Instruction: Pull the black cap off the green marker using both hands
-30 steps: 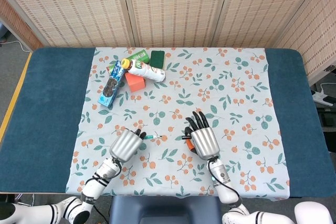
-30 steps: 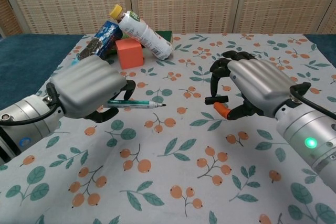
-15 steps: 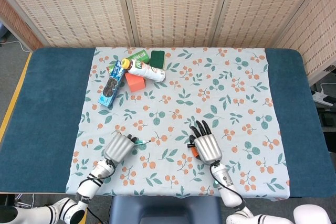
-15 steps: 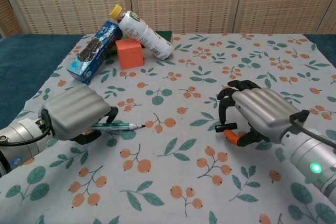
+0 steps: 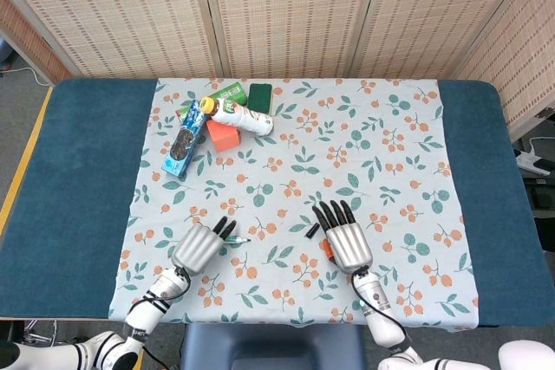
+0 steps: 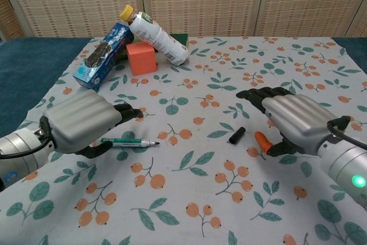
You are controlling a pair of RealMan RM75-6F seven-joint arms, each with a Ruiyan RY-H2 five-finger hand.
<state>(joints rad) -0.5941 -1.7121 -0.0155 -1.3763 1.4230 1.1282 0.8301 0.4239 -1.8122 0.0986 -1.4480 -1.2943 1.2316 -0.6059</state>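
Note:
The green marker (image 6: 129,141) lies uncapped on the floral cloth, tip pointing right, just under the fingers of my left hand (image 6: 86,121); in the head view the marker (image 5: 234,239) shows beside the left hand (image 5: 198,245). The black cap (image 6: 235,135) lies loose on the cloth left of my right hand (image 6: 294,120), apart from it; it shows as a small dark cap (image 5: 311,230) in the head view. My right hand (image 5: 344,236) is spread flat with nothing in it. Neither hand holds anything.
At the back left stand an orange cube (image 6: 141,57), a tilted white bottle (image 6: 157,37) with a yellow lid, a blue cookie pack (image 6: 103,54) and a green box (image 5: 259,97). Blue table (image 5: 78,179) borders the cloth on both sides.
My left hand has let the marker down onto the cloth and opened. My right hand has dropped the black cap and spread its fingers. Both hands have lowered toward the near edge.

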